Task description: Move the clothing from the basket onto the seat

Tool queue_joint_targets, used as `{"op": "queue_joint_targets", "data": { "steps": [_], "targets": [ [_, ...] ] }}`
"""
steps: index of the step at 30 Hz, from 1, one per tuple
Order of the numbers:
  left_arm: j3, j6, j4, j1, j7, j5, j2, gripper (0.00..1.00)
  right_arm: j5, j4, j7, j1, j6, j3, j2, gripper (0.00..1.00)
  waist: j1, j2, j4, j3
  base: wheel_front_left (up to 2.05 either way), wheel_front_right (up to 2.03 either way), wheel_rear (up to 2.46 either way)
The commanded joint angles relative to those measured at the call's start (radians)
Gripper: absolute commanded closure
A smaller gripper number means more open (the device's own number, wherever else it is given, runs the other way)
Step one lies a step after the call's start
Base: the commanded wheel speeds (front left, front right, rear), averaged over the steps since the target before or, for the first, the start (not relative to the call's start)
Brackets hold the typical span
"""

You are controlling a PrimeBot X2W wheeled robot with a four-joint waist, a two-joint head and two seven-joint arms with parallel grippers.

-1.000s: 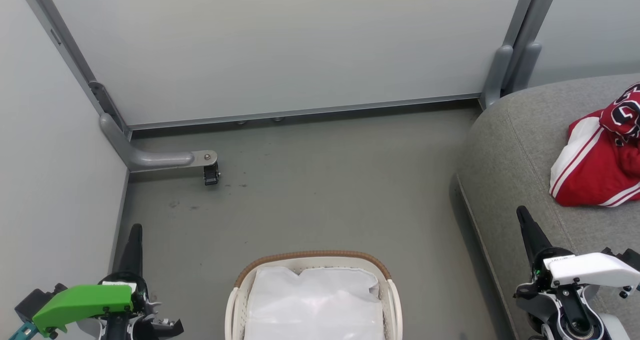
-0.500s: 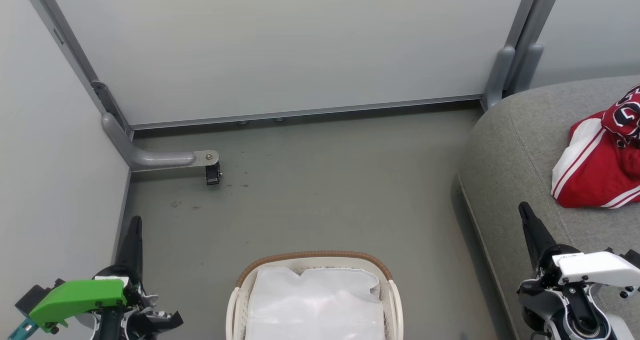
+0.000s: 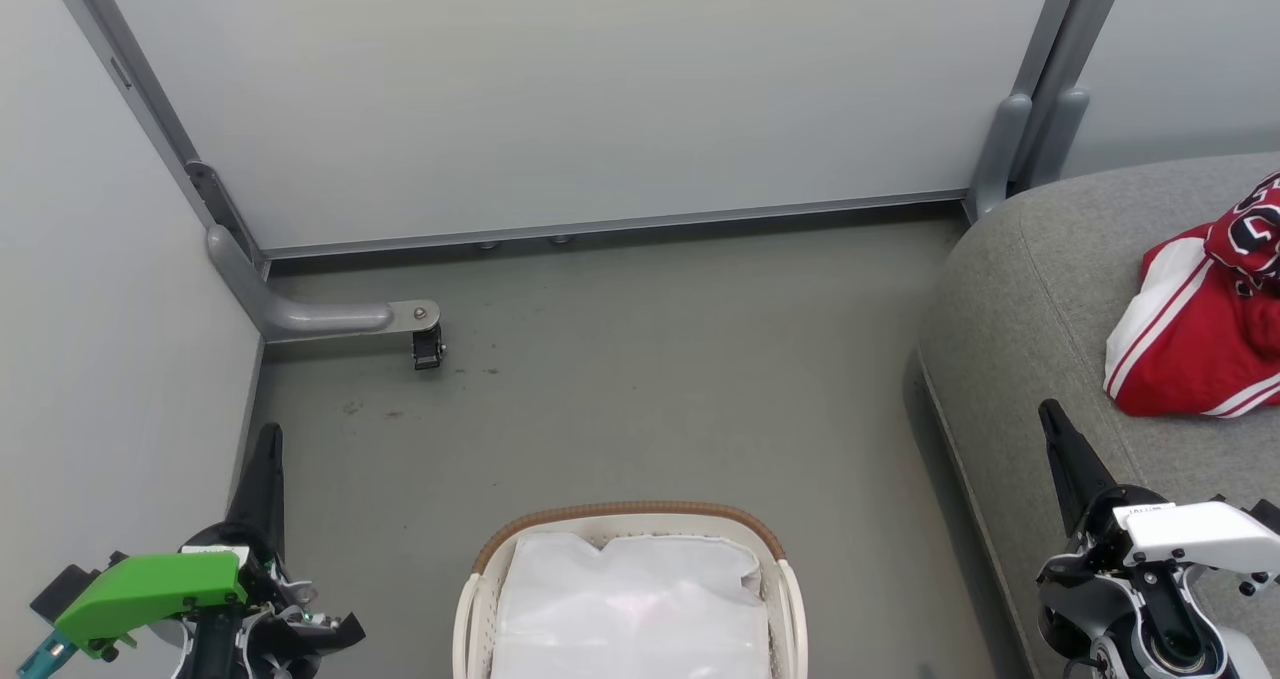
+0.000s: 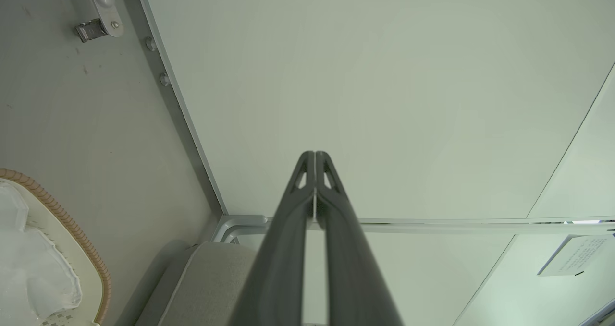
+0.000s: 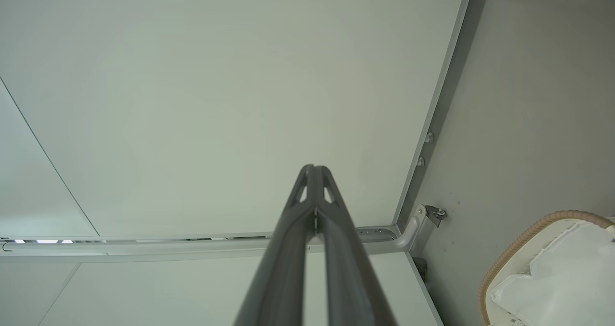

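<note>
— Well, how are the grippers set?
— Both the left gripper (image 3: 268, 437) and the right gripper (image 3: 1050, 414) are pressed shut; nothing is held, low at either side.
— And the clothing (image 3: 1195, 349)?
— It is heaped on the seat (image 3: 1020, 309); a white sheet (image 3: 630, 599) is seen in the basket (image 3: 625, 511).
— The step?
— The transfer is not done; a grasp of the red clothing is still called for.

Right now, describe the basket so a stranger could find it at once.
Start at the large grey seat on the right; on the grey floor to its left, bottom centre of the head view, stands the basket. Its brown woven rim and white sheet inside set it apart.
</note>
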State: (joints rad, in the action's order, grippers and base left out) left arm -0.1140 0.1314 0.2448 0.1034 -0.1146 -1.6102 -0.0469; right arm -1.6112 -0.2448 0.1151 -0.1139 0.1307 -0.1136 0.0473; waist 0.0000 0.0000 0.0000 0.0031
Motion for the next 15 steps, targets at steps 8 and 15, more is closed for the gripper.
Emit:
{"op": "queue_joint_targets", "data": {
  "steps": [8,15],
  "targets": [
    [-0.003,-0.001,-0.001,0.011,-0.004,-0.004,-0.006,1.0,-0.003,0.003,0.002,0.011,0.0,-0.002,0.006,1.0,0.0,0.0,0.0,0.0,0.0,0.0,0.0],
    [-0.002,-0.001,-0.001,0.011,-0.004,-0.004,-0.006,1.0,-0.003,0.003,0.002,0.011,0.0,-0.002,0.006,1.0,0.0,0.0,0.0,0.0,0.0,0.0,0.0]
  ]
}}
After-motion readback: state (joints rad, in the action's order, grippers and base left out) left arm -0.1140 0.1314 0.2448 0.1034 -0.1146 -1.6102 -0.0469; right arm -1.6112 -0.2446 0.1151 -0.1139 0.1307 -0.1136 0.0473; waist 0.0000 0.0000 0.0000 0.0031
